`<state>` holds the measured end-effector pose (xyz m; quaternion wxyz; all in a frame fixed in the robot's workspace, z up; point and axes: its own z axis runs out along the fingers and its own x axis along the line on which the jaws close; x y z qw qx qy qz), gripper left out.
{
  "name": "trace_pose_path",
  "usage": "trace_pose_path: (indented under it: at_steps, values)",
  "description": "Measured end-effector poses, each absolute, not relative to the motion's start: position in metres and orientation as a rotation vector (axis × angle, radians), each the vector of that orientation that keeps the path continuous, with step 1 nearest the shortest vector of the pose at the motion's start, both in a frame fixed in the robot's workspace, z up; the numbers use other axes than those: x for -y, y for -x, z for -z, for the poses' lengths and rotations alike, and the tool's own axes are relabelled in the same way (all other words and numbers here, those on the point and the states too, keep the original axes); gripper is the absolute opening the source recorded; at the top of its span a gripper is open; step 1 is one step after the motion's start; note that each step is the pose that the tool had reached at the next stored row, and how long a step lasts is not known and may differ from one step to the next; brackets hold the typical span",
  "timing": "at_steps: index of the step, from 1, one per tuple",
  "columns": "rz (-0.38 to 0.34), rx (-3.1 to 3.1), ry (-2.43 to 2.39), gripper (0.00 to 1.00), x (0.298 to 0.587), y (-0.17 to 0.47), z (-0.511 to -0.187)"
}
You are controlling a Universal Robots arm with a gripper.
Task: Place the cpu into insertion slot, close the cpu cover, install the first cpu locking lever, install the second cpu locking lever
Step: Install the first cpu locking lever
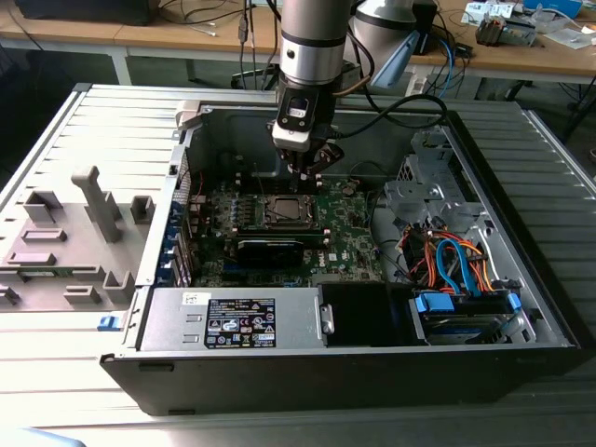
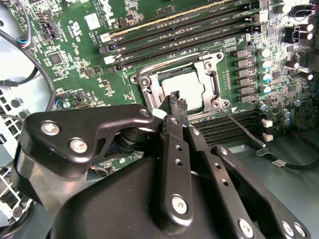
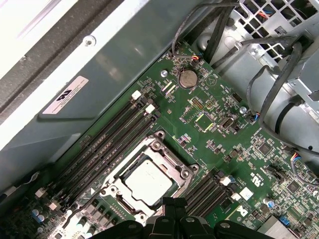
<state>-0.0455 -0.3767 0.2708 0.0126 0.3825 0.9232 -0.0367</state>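
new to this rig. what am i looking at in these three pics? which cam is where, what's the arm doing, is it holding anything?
One robot arm reaches into an open desktop PC case lying on its side. The exterior view is from a camera off the arm; both wrist views ride on the arm, looking down at the green motherboard. The gripper hangs just above the insertion slot, fingers together, holding nothing visible. The cpu already lies in the slot, and the cpu cover is down around it. A thin locking lever sticks out beside the socket.
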Motion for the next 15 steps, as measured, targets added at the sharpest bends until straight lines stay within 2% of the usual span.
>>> trace_pose_path:
  at_steps: [15]
  values:
    - [0.114,-2.882,-1.179,0.11,0.3767,0.0455,-0.2705]
